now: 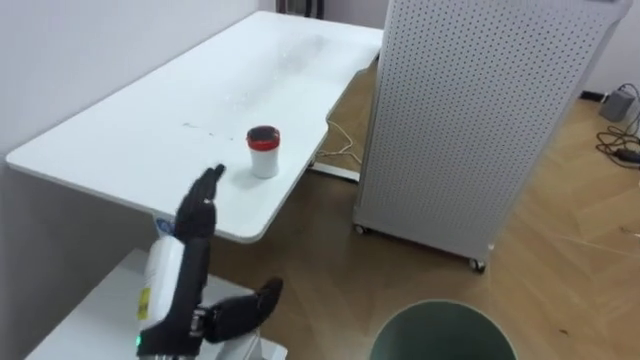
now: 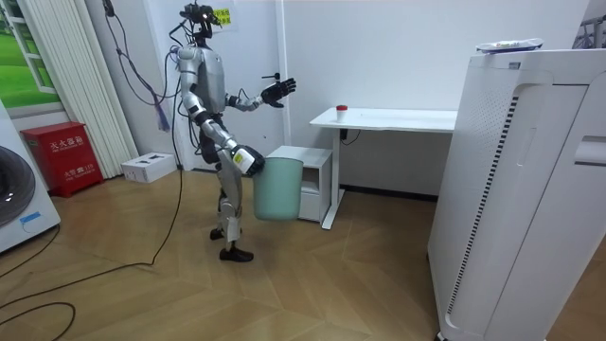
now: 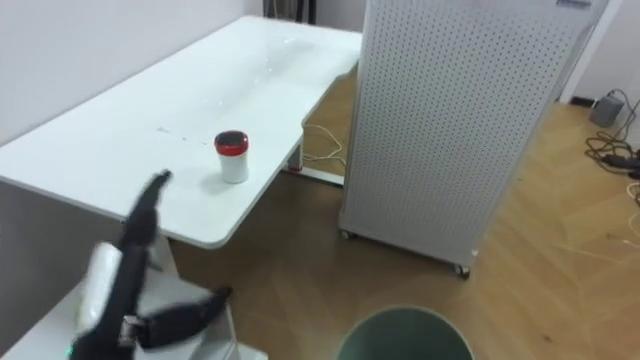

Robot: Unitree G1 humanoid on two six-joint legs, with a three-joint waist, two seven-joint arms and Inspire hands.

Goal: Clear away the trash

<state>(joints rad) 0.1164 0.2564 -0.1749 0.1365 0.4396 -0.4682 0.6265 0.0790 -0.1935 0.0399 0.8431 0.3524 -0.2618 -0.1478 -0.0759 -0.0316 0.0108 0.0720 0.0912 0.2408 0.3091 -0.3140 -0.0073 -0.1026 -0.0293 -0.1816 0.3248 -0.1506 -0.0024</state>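
At the near end of the white table (image 1: 120, 140), the humanoid stands on the wood floor facing the tabletop, with the garbage pick-up apparently in its opening stage. Left of the table's front corner, its left hand (image 1: 198, 215) is raised with fingers straight and thumb spread wide. It holds nothing, and its tips are aimed at the tabletop but clear of everything on it. Just right of that hand, on the table close to its front edge, stands the piece of garbage, a small white cup (image 1: 263, 151) with a red lid. The cup is upright, untouched and apart from the fingers. Right of the table, a tall white perforated cabinet (image 1: 470, 110) on castors stands just beside the table's long edge. Below and to the right of the table's near corner shows the round mouth of a green bin (image 1: 445, 335). The room view shows the bin lifted clear of the floor at the robot's side. The right hand (image 2: 248, 161) is at the bin's rim, its fingers closed around it. On this evidence nothing has been collected. The reach, the grasp, the lift off the table and the drop into the bin all appear left to do.
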